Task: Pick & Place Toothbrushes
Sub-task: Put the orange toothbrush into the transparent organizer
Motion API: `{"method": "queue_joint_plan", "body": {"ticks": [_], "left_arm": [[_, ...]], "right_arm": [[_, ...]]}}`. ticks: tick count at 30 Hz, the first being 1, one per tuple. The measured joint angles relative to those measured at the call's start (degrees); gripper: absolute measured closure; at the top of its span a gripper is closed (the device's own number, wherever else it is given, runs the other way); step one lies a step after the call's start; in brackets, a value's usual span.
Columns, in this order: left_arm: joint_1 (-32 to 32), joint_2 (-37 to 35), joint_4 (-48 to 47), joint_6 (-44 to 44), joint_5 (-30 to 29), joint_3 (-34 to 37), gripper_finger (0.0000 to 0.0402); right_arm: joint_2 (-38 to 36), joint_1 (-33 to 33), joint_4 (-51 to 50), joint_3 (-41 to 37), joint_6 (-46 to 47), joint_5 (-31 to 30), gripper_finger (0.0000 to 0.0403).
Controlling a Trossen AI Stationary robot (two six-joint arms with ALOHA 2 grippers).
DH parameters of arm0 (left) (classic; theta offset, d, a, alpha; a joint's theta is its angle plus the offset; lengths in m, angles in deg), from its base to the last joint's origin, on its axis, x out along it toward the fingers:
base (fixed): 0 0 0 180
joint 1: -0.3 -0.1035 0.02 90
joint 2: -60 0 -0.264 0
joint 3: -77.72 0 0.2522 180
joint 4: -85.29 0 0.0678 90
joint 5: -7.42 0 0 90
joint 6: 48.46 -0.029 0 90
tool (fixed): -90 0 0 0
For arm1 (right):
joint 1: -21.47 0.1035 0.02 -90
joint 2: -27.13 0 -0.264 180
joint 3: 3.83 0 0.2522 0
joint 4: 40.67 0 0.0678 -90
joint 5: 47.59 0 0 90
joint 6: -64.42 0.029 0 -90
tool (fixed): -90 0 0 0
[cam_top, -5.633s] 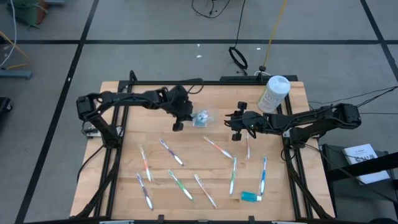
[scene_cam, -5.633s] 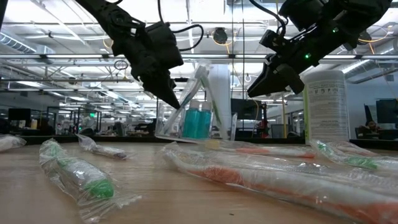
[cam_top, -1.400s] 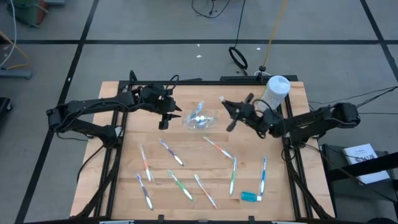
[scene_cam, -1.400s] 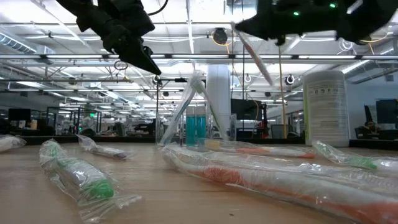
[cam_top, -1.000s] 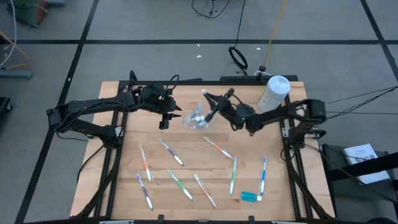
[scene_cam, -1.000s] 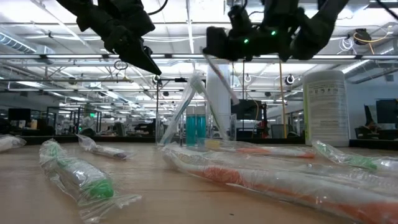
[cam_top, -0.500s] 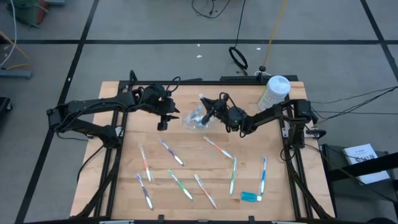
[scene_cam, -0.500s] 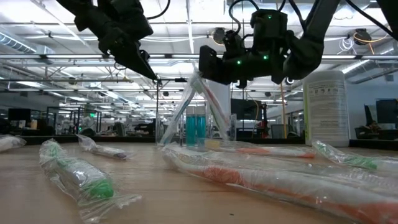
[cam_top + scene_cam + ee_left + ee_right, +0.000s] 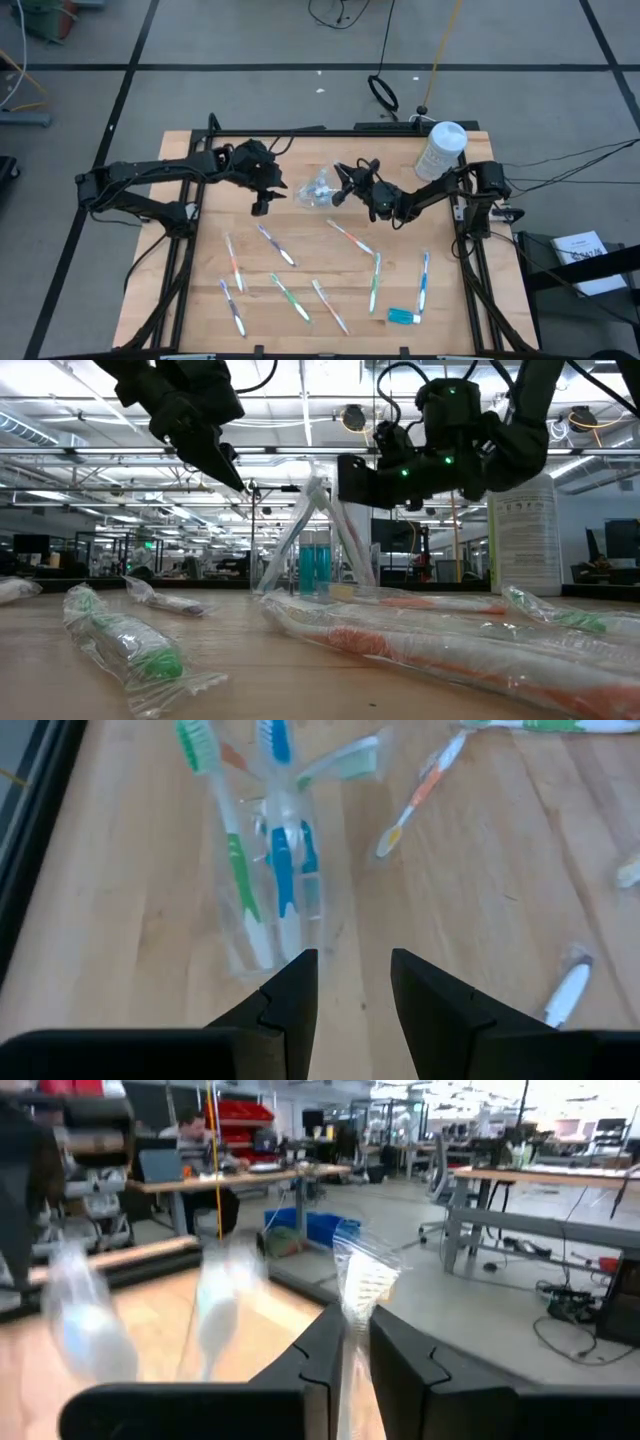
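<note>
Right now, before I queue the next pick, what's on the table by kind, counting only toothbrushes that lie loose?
Loose toothbrushes: 8
Clear cup (the brushes inside overlap and are not counted): 1
Blue tube: 1
White canister: 1
Total: 11

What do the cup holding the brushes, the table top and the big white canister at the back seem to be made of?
Cup: clear, glossy plastic by the look; the brushes inside show through its wall.
Table top: pale wood, matte, with visible plank seams and grain.
Canister: white, probably plastic; it has a printed label and a round lid.
</note>
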Motion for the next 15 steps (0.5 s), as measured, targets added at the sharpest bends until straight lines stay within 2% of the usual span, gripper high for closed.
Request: {"method": "queue_joint_plan", "body": {"ticks": [6, 15], "left_arm": [[2.30, 0.00, 0.05, 1.00, 0.00, 0.00, 0.0268], [5.24, 0.00, 0.07, 4.59, -0.03, -0.02, 0.0268]], "right_arm": [[-0.97, 0.67, 0.19, -2.05, 1.79, 0.28, 0.0353], [-4.40, 0.78, -0.04, -4.76, 1.70, 0.37, 0.0299]]}}
